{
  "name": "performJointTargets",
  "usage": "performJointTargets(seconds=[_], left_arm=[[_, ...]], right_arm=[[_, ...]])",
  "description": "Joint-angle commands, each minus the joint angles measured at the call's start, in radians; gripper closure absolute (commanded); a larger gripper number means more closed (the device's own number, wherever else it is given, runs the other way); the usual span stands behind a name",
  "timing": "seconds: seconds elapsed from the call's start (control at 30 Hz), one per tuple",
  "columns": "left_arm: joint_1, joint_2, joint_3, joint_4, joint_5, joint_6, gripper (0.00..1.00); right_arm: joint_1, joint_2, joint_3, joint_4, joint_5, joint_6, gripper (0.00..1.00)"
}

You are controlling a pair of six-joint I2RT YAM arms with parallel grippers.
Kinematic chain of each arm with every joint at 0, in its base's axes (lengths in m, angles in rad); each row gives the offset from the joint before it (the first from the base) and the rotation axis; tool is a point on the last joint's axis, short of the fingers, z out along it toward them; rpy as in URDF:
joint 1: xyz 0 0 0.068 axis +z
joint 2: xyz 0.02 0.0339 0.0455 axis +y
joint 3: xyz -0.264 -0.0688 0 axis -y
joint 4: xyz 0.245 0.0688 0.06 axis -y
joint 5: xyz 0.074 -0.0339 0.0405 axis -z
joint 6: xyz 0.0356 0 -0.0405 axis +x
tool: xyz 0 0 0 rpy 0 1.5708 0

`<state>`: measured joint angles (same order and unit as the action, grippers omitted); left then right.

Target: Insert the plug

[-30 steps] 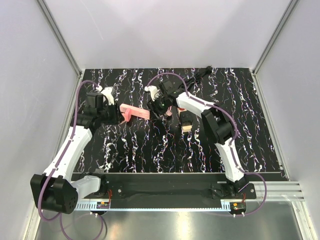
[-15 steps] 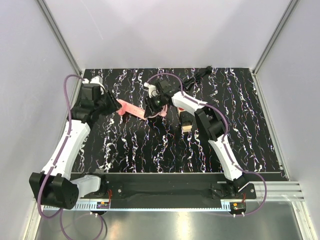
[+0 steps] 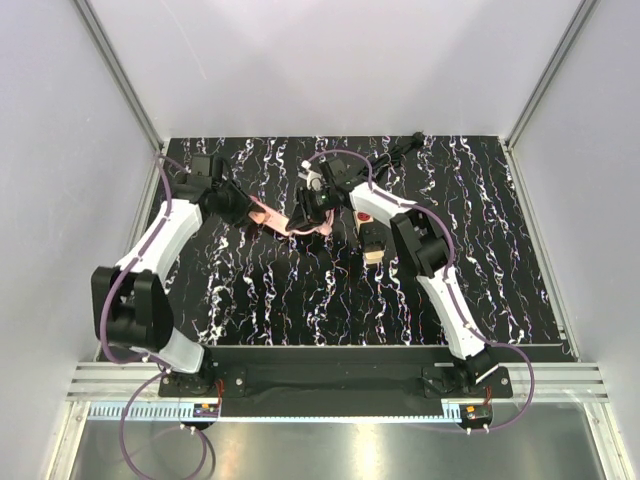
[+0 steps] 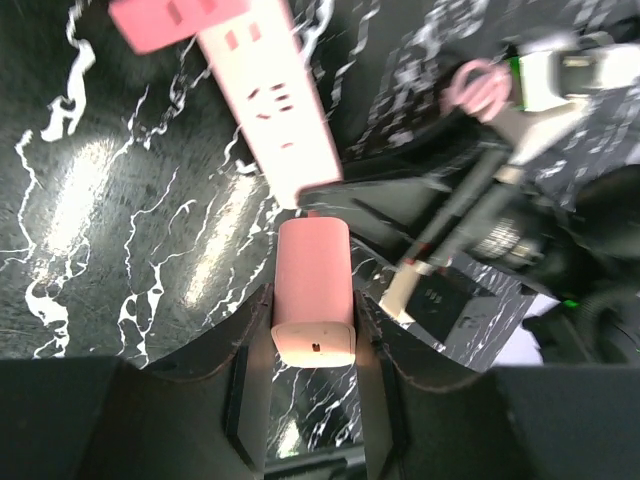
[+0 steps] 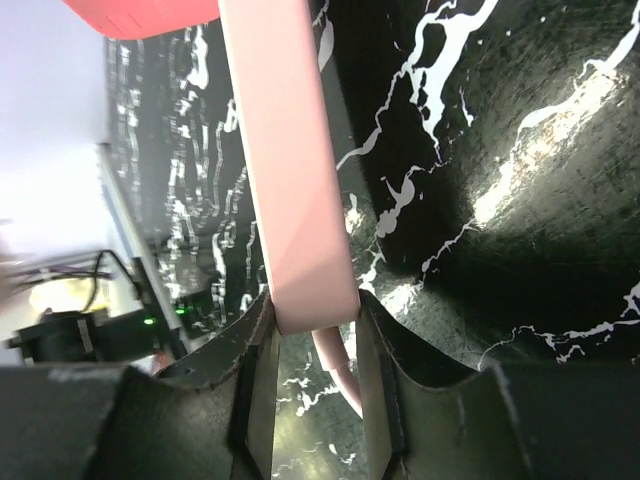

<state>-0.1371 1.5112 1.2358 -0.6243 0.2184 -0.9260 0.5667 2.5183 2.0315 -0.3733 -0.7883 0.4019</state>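
My left gripper (image 3: 241, 211) (image 4: 312, 297) is shut on a pink plug (image 4: 313, 300). The plug is held above the pink power strip (image 4: 262, 100), which lies slanted across the mat (image 3: 278, 217). My right gripper (image 3: 306, 213) (image 5: 313, 300) is shut on the strip's cord end (image 5: 288, 190). The pink cord (image 5: 340, 375) leaves the strip between the right fingers. In the right wrist view a pink block (image 5: 140, 15) shows at the strip's far end. The prongs are not in a socket.
A black and tan adapter block (image 3: 373, 243) lies just right of the strip, with a red spot (image 3: 363, 215) above it. A black cable (image 3: 395, 150) is coiled at the back of the marbled mat (image 3: 300, 300). Grey walls enclose the table.
My left arm has swung up and to the right, bringing the plug over the strip's left end. The right gripper has shifted slightly with the strip, which now slants more.
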Motion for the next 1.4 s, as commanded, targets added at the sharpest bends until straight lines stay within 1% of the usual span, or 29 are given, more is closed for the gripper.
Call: performJointTargets(seconds=[0.0,0.2,0.27,0.37,0.47,0.6,0.67,0.73,0.8,0.87,0.97,1.13,1.2,1.23,1.37], left_arm=[[0.014,0.067,0.070,0.031,0.099,-0.013,1.00],[0.019,0.194,0.091,0.107,0.242,0.047,1.00],[0.024,0.213,0.085,0.141,0.288,0.076,1.00],[0.037,0.227,0.065,0.204,0.340,0.107,1.00],[0.051,0.227,0.060,0.216,0.352,0.167,1.00],[0.057,0.198,0.039,0.247,0.317,0.230,1.00],[0.059,0.181,0.024,0.280,0.334,0.236,1.00],[0.059,0.172,0.002,0.333,0.378,0.222,1.00],[0.060,0.159,-0.010,0.351,0.404,0.210,1.00],[0.060,0.149,-0.018,0.353,0.404,0.199,1.00],[0.062,0.132,-0.048,0.354,0.392,0.145,1.00],[0.070,0.138,-0.102,0.380,0.358,0.021,1.00],[0.068,0.149,-0.113,0.380,0.343,-0.008,1.00],[0.068,0.153,-0.116,0.380,0.338,-0.039,1.00],[0.065,0.155,-0.125,0.374,0.296,-0.094,1.00]], right_arm=[[-0.008,-0.001,-0.057,0.088,-0.063,0.067,1.00],[-0.025,-0.035,-0.117,0.165,-0.062,0.087,1.00],[-0.025,-0.064,-0.160,0.216,-0.057,0.087,1.00],[-0.025,-0.111,-0.195,0.232,-0.002,0.055,1.00],[-0.025,-0.157,-0.267,0.257,0.110,-0.014,1.00],[-0.025,-0.194,-0.333,0.341,0.129,-0.032,1.00],[-0.025,-0.210,-0.372,0.404,0.135,-0.034,1.00],[-0.025,-0.245,-0.398,0.436,0.147,-0.034,1.00],[-0.025,-0.289,-0.445,0.502,0.155,-0.023,1.00],[-0.025,-0.318,-0.490,0.566,0.161,-0.005,1.00],[-0.027,-0.346,-0.507,0.593,0.156,0.020,1.00],[-0.045,-0.302,-0.456,0.562,0.092,0.106,1.00],[-0.060,-0.267,-0.413,0.522,0.044,0.152,1.00],[-0.062,-0.257,-0.398,0.486,0.035,0.163,1.00],[-0.065,-0.228,-0.349,0.426,0.020,0.199,1.00]])
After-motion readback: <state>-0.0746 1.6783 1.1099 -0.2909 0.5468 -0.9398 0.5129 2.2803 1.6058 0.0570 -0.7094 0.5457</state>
